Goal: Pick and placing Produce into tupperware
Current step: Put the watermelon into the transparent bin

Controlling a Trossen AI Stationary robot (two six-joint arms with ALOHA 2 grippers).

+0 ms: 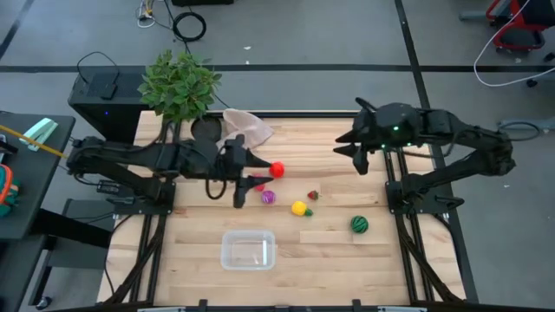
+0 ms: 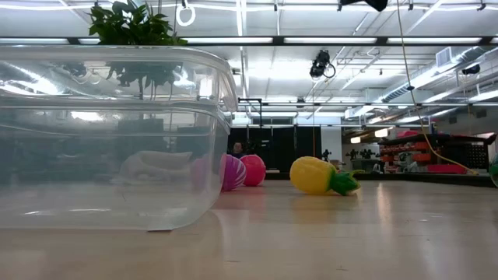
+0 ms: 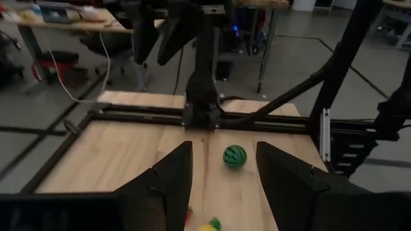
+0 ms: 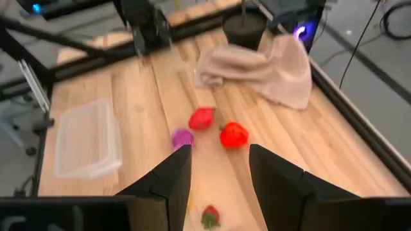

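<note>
The tupperware point(image 1: 248, 250), lower centre of the worktop point(image 1: 381, 256), held nothing; all produce point(image 1: 299, 208) lay loose mid-frame, so placing had not begun. Left pincer point(image 1: 257, 169) and right pincer point(image 1: 340, 145) both stood part open, empty

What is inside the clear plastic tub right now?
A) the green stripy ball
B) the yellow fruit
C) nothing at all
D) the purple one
C: in the high view the tub shows only bare wood through it, while the green stripy ball, yellow fruit and purple one all lie on the table outside it.
</note>
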